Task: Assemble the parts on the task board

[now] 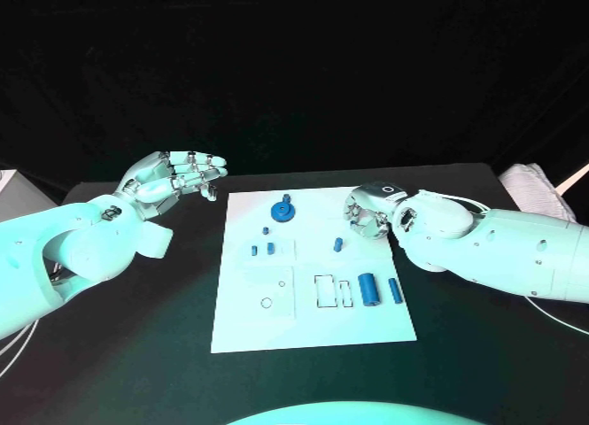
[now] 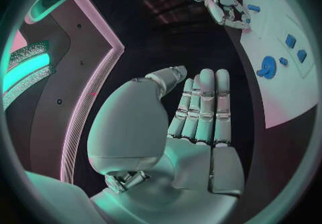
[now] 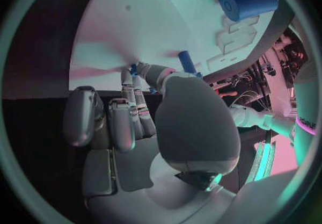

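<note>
Right hand [image 1: 371, 211]: the fingers [image 3: 134, 103] are curled downward with their tips at the surface of the task board [image 1: 307, 319], near its upper right corner. The right wrist view shows a small blue part [image 3: 187, 62] just beside the thumb; whether the fingers clamp it cannot be told. The hand sits over the board's far right area, with the white forearm running off toward the right edge of the tabletop [image 1: 141, 354].

Left hand [image 1: 173, 181]: the fingers [image 2: 204, 100] are extended side by side, slightly apart from the thumb, and hold nothing. The hand is raised above the tabletop, just beside the board's upper left corner and clear of the board.

Task board: a white plate lying flat in the middle of the black tabletop. Parts on it:
- a blue gear-like disc [image 1: 282, 211] near the upper middle, with a short blue peg just above it;
- several small blue pieces [image 1: 268, 249] left of centre, below the disc;
- one small blue piece [image 1: 337, 243] near the centre, close to the right hand;
- a blue cylinder [image 1: 368, 284] and a thinner blue pin [image 1: 395, 290] lying side by side at the right, next to outlined rectangular recesses [image 1: 326, 291].
</note>
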